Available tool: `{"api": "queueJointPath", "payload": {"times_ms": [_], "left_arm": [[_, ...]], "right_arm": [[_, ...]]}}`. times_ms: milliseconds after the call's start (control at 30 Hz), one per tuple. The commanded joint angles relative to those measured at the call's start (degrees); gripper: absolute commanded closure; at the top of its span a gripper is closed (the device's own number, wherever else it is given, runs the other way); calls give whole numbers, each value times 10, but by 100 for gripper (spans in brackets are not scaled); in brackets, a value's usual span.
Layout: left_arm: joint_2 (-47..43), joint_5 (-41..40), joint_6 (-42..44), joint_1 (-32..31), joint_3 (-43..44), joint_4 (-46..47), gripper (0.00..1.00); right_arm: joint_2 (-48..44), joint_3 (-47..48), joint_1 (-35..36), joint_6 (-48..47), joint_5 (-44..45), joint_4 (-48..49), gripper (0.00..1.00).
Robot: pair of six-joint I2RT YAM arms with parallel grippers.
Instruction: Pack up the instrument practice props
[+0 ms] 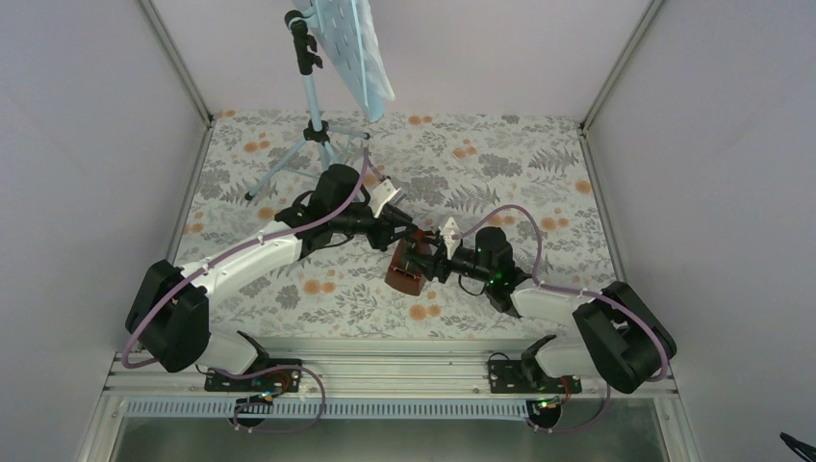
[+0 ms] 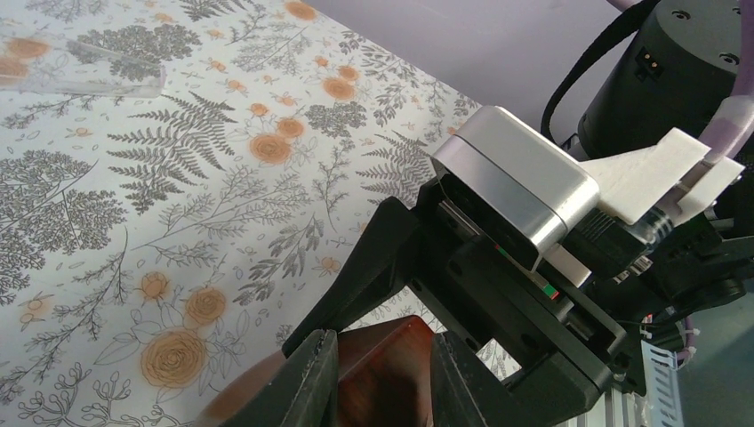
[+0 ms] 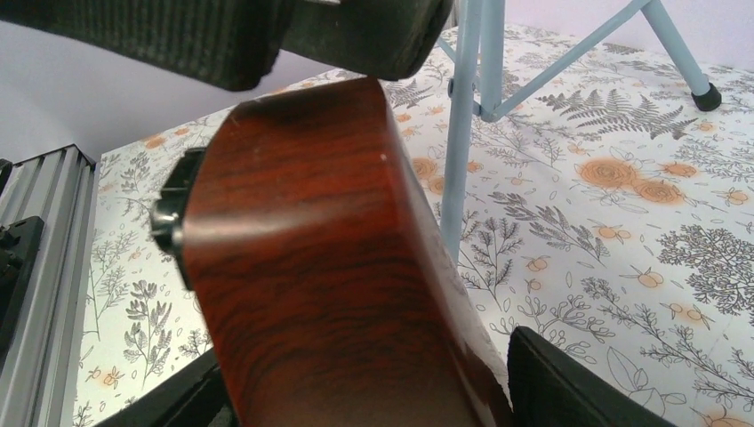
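Note:
The brown wooden metronome (image 1: 405, 272) is held between both grippers at mid-table. My left gripper (image 1: 411, 224) is shut on its narrow top, and the left wrist view shows the wood (image 2: 384, 374) pinched between both fingers (image 2: 311, 384). My right gripper (image 1: 435, 262) straddles the wide body (image 3: 320, 285). Its fingers (image 3: 569, 387) sit around the sides, part open. The light-blue music stand (image 1: 315, 106) stands at the back left, with its hole-dotted plate (image 1: 351, 48) tilted. No sheet-music pages are in view.
The tripod legs (image 1: 279, 168) spread over the floral tablecloth (image 1: 520, 173) just behind the left arm, and they show in the right wrist view (image 3: 462, 133). Lilac walls close in the left, right and back. An aluminium rail (image 1: 385, 371) runs along the near edge.

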Motion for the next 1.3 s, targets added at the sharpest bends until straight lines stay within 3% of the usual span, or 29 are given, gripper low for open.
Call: {"api": "queueJointPath", "payload": {"times_ms": [0, 733, 1267], "left_arm": [[5, 7, 10, -5, 18, -6, 72], [9, 8, 10, -11, 18, -7, 75], [9, 7, 9, -14, 18, -8, 75]], "right_arm": [[2, 15, -8, 5, 14, -1, 35], [25, 46, -11, 32, 32, -33, 40], [32, 69, -12, 38, 48, -61, 32]]}}
